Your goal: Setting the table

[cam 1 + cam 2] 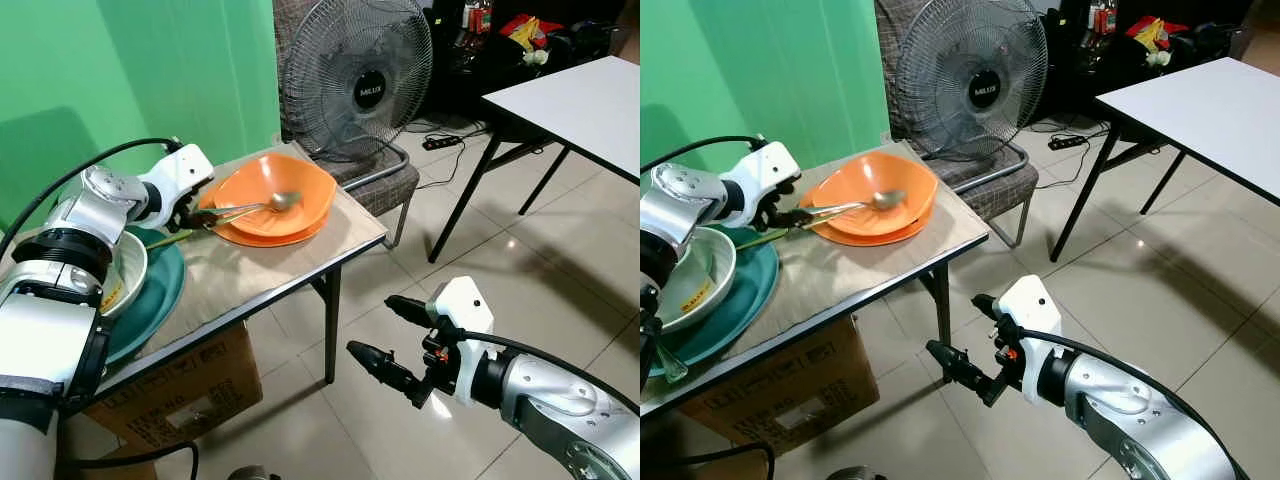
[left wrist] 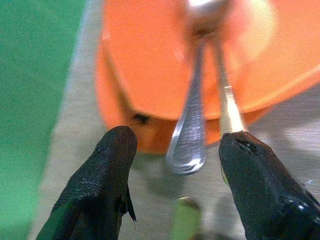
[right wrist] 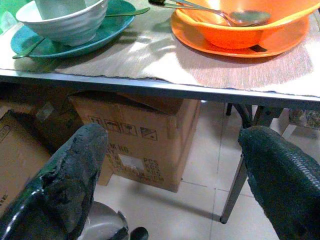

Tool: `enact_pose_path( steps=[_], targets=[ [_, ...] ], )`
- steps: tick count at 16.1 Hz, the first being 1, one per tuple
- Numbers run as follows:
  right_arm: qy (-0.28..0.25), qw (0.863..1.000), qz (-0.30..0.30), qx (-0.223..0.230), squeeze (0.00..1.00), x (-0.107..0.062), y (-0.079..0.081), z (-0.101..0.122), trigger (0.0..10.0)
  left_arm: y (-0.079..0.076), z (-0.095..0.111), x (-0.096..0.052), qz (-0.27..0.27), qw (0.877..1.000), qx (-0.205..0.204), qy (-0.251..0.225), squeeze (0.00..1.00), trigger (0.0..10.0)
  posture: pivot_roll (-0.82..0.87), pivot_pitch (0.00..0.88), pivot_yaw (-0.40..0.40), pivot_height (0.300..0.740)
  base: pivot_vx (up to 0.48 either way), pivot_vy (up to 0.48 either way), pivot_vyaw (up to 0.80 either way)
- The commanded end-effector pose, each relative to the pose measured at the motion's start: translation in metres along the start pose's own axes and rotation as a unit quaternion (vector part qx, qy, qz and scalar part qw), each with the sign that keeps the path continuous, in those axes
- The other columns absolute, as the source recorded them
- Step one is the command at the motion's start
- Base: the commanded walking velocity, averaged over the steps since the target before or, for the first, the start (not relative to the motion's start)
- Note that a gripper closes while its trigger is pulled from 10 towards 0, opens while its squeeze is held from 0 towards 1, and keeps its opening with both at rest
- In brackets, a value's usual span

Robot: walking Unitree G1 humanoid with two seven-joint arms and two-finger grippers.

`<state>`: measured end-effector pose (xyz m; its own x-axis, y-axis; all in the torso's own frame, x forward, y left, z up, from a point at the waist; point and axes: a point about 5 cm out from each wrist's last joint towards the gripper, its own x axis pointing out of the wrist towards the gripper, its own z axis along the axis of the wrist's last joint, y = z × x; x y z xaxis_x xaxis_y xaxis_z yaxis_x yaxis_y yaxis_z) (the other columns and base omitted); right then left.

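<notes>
Left gripper (image 2: 175,145) — jaws apart around metal spoon handle (image 2: 190,135) in orange plastic bowl (image 1: 268,195); right gripper (image 1: 388,335) open, off-table.

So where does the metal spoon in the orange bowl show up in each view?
Left eye view: metal spoon lies in the orange bowl, upper centre-left.
Right eye view: spoon, upper left.
Left wrist view: handle between the open left gripper fingers.
Right wrist view: spoon, top edge.
Shared landmark: the orange bowl.
</notes>
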<state>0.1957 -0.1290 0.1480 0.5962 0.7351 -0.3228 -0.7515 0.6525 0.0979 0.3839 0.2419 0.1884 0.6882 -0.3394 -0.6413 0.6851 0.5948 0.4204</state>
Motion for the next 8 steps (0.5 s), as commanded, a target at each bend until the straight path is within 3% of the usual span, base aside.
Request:
enact_pose_path(
  steps=[1, 3, 8],
  targets=[
    [-0.008, 1.000, -0.007, -0.016, 0.00, -0.0036, -0.0016, 0.0054, 10.0, -0.0032, 0.0067, 0.0007, -0.029, 1.000, 0.002, -0.013, 0.00, 10.0, -0.08, 0.000, 0.042, 0.740, 0.000, 0.000, 0.00],
    [-0.008, 1.000, -0.008, -0.019, 0.00, -0.0041, -0.0024, 0.0061, 10.0, -0.0068, 0.0092, 0.0013, -0.055, 0.998, 0.005, -0.020, 0.00, 10.0, -0.08, 0.000, 0.041, 0.740, 0.000, 0.000, 0.00],
    [-0.008, 1.000, -0.011, -0.021, 0.00, -0.0053, -0.0027, 0.0059, 10.0, -0.0006, 0.0165, -0.0030, -0.038, 0.999, 0.006, -0.033, 0.00, 10.0, -0.08, 0.000, 0.043, 0.740, 0.000, 0.000, 0.00]
  ],
)
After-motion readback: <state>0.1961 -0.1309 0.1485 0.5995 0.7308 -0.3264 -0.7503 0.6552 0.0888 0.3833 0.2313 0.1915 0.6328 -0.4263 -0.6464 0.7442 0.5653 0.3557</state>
